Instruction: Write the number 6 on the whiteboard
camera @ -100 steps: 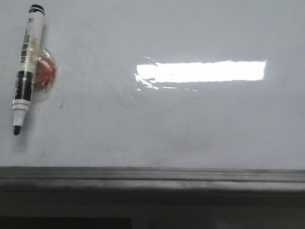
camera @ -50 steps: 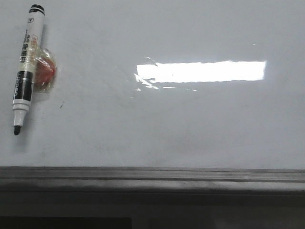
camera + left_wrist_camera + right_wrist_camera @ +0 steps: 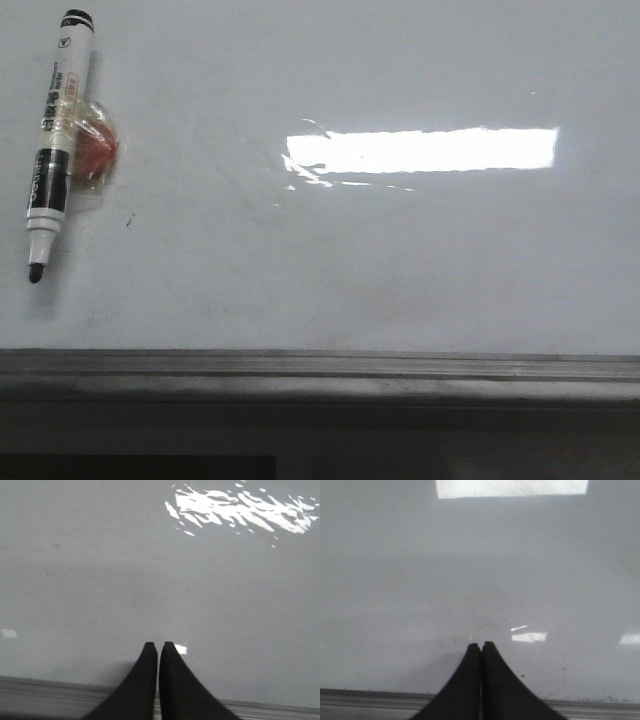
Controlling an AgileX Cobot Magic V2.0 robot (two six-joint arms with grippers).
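both jaws closed, empty; whiteboard (image 3: 400, 260) unmarked.

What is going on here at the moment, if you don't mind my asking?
Nothing is being handled yet. The whiteboard is blank, with no 6 on it. The uncapped marker lies at its far left beside a small red object. The left claw and right claw are both shut and empty, near the board's front frame, neither near the marker.
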